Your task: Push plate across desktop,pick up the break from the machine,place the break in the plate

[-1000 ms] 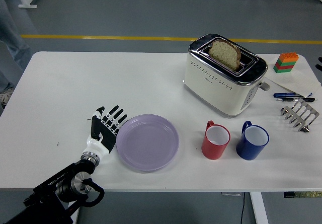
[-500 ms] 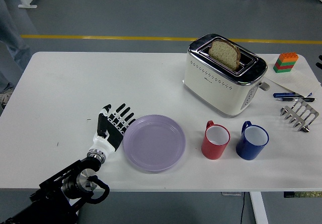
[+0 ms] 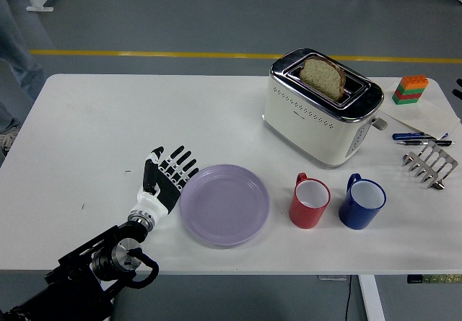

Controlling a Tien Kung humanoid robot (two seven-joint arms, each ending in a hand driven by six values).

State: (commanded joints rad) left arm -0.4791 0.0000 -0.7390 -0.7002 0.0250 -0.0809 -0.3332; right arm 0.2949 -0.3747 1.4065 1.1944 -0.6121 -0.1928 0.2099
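A lilac plate (image 3: pixel 224 205) lies near the table's front edge, left of the mugs. My left hand (image 3: pixel 169 177) stands open with its fingers spread, pressed against the plate's left rim. A slice of bread (image 3: pixel 323 76) sticks up out of the slot of the cream toaster (image 3: pixel 320 109) at the back right. Only the fingertips of the right hand are in view, at the right edge.
A red mug (image 3: pixel 310 201) and a blue mug (image 3: pixel 362 203) stand just right of the plate, in front of the toaster. A toast rack (image 3: pixel 432 164), pens (image 3: pixel 419 138) and a stack of coloured blocks (image 3: pixel 410 89) sit at the far right. A person's leg shows at the left edge.
My left hand has slid to the right, and the plate has moved right with it, closer to the red mug.
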